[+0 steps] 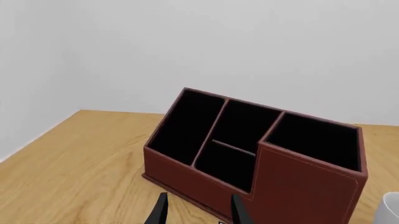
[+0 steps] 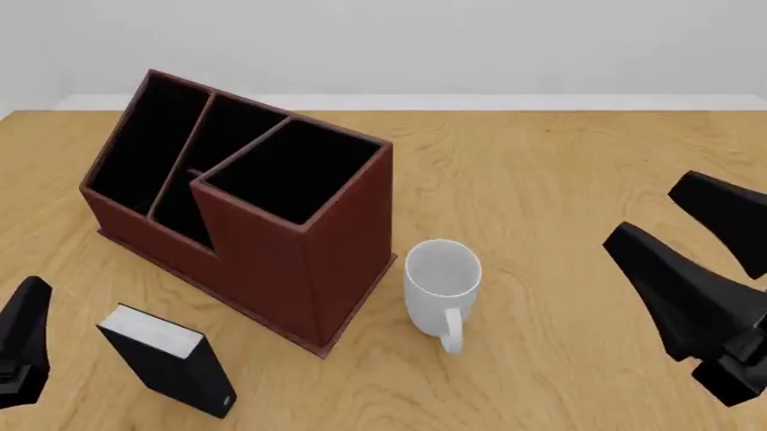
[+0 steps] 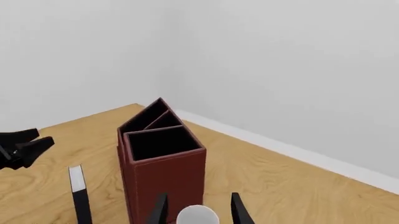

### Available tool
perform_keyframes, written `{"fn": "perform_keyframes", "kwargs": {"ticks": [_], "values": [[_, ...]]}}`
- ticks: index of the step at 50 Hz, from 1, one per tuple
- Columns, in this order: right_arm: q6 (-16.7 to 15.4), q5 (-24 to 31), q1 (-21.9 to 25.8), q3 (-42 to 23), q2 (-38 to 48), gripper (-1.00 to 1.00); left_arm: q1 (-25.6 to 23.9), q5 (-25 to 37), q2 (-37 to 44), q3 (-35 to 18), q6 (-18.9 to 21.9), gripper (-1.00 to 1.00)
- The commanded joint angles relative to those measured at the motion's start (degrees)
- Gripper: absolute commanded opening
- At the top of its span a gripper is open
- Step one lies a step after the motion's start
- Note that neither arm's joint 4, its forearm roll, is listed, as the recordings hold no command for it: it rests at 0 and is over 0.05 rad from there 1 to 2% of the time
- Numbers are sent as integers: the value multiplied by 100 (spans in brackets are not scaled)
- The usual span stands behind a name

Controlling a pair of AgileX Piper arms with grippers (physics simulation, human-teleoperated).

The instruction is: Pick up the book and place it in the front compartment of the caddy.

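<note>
The book (image 2: 168, 359) stands upright on the table near the front left; it is black with white page edges on top, and also shows in the right wrist view (image 3: 78, 191). The dark red-brown caddy (image 2: 300, 251) stands just behind it and to its right, its black-lined compartments open upward (image 1: 237, 135) (image 3: 162, 158). My left gripper (image 2: 30, 314) hovers left of the book and holds nothing; its fingers (image 1: 163, 205) are open. My right gripper (image 2: 647, 211) hangs at the far right, well away from the book, with its fingers (image 3: 238, 207) open and nothing between them.
A white mug (image 2: 444, 283) stands to the right of the caddy with its handle towards the front (image 3: 196, 217) (image 1: 389, 207). A white wall (image 2: 480, 45) runs along the table's far edge.
</note>
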Motion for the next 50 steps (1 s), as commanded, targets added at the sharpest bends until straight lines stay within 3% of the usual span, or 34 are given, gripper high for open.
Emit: {"fn": "perform_keyframes", "kwargs": {"ticks": [1, 14, 24, 33, 50], "values": [[100, -202, 937, -416, 453, 100, 62, -33, 0, 34, -83, 100], [154, -246, 1631, -874, 819, 100, 155, -58, 0, 95, -138, 100], [-295, -256, 2451, -1695, 1850, 100, 170, -80, 0, 120, -138, 100], [-702, -208, 2794, -2226, 2677, 100, 237, -107, 0, 108, -180, 100], [-635, -225, 3232, -2769, 3638, 100, 332, -167, 0, 162, -233, 100]]}}
